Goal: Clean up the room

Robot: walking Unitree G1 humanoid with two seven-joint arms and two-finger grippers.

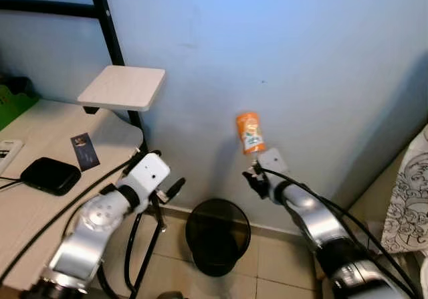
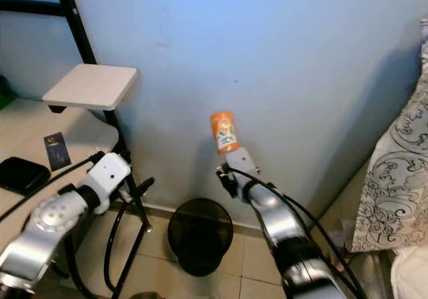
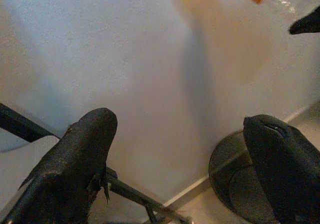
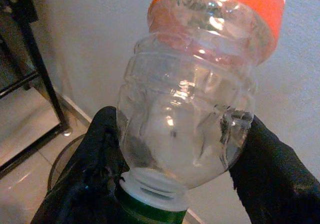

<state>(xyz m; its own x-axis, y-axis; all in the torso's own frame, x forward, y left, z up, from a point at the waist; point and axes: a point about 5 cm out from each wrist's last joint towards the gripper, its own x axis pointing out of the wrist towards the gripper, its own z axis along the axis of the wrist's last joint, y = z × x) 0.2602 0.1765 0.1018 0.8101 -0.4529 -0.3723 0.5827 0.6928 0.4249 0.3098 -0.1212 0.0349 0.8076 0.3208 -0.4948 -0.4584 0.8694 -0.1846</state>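
From the head, the right gripper holds a bottle upside down to the right of the black bin; its orange label cannot be read. The left wrist view shows the left gripper with fingers apart. The right wrist view shows fingers clamped near the green cap.

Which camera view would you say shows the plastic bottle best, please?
The right wrist view: the plastic bottle looms close, clear body, orange label and white neck gripped by the right tool. Both eye views show it small, held to the right of the black bin. The left wrist view catches just an orange corner.
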